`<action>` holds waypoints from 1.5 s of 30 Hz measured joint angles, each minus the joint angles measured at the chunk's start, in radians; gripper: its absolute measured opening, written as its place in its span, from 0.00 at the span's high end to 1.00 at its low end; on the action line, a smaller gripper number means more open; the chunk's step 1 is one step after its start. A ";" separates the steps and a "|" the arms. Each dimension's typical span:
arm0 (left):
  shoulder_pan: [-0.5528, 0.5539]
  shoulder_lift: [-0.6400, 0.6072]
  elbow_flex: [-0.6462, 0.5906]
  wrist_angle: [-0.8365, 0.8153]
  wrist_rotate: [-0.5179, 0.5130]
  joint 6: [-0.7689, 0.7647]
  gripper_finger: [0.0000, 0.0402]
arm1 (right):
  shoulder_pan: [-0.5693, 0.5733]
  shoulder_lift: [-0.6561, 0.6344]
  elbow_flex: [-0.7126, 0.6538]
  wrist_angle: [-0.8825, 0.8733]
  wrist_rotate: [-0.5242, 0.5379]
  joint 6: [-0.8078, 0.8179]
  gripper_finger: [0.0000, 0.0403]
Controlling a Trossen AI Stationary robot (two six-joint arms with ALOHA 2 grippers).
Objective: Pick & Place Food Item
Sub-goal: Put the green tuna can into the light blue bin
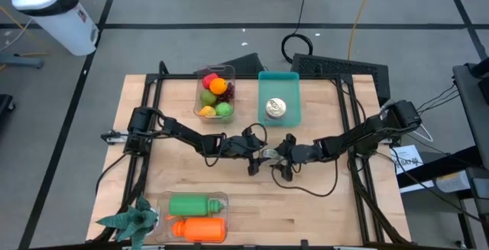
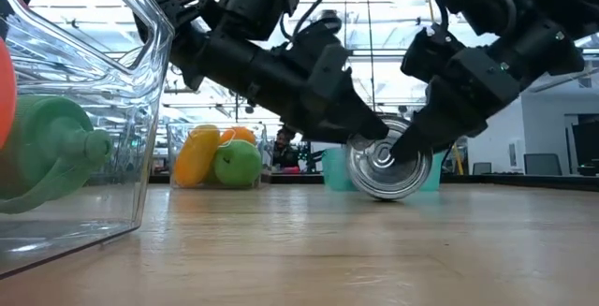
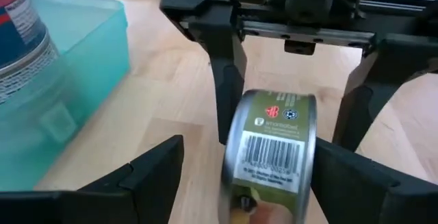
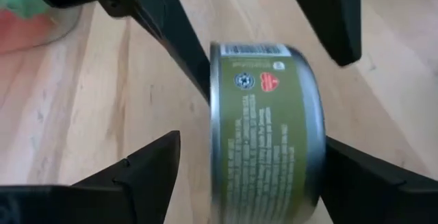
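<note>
A short tin can with an olive-green label [image 2: 388, 166] stands on its curved side on the wooden table, mid-table [image 1: 269, 155], one flat end facing the near edge. My left gripper [image 1: 258, 157] comes at it slanting down from the left and is open, its fingers flanking the can's flat ends [image 3: 270, 155]. My right gripper [image 1: 283, 158] comes slanting down from the right, also open, its fingers likewise on either side of the can [image 4: 267, 128]. A teal bin [image 1: 293, 82] behind them holds a second can [image 1: 275, 108]. My left gripper has one finger [image 3: 369, 183] right beside the can's flat end [image 3: 311, 148]; I cannot tell whether they touch. My right gripper has one finger [image 4: 373, 179] close beside the can's flat end [image 4: 318, 135]; I cannot tell whether it touches. The can rests on the table.
A clear box of fruit [image 1: 214, 93] stands left of the teal bin. A clear box with a green and an orange bottle [image 1: 195, 218] sits near the table's near edge, with a green plant-like item [image 1: 130, 219] beside it. Bare wood lies between the grippers and the near edge.
</note>
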 joint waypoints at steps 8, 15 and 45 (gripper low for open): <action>0.000 -0.007 -0.002 0.027 0.001 0.000 0.27 | -0.002 -0.001 0.000 -0.019 0.002 -0.011 0.50; -0.011 -0.095 -0.004 0.052 -0.001 0.086 0.27 | -0.002 -0.001 0.000 -0.021 -0.023 -0.051 0.66; -0.012 -0.603 -0.004 -0.562 -0.112 0.118 0.27 | -0.827 -0.487 0.071 -0.266 -0.373 -0.103 0.66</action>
